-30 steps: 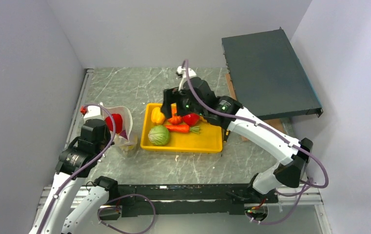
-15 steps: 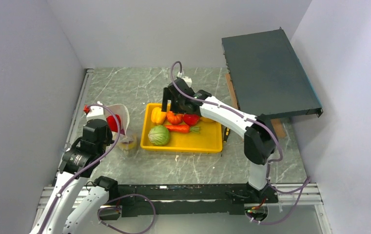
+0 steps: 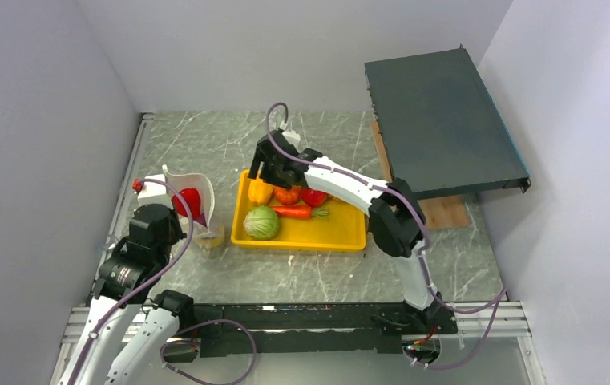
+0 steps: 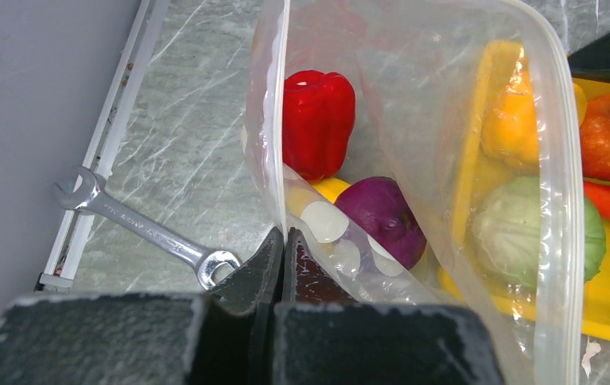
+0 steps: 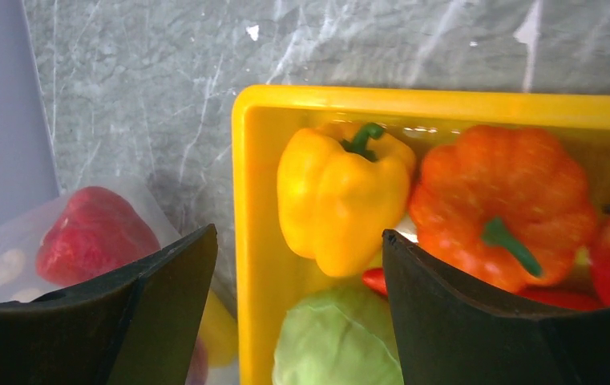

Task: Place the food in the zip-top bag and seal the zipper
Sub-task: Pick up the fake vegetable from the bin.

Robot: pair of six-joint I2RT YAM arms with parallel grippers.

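My left gripper is shut on the near edge of the zip-top bag and holds its mouth up and open. The whitish zipper runs round the rim. In the bag lie a red pepper, a purple onion and a yellow piece. My right gripper hangs open over the left end of the yellow tray, just above the yellow pepper. Beside the pepper sit the orange pumpkin, the red apple, the carrot and the green cabbage.
A steel wrench lies on the marble table by the left rail. A dark flat box rests tilted at the back right, on a wooden board. Grey walls close in the left, back and right sides.
My right gripper has come down to just above the yellow pepper, its jaws a little narrower. The left gripper still holds the bag.
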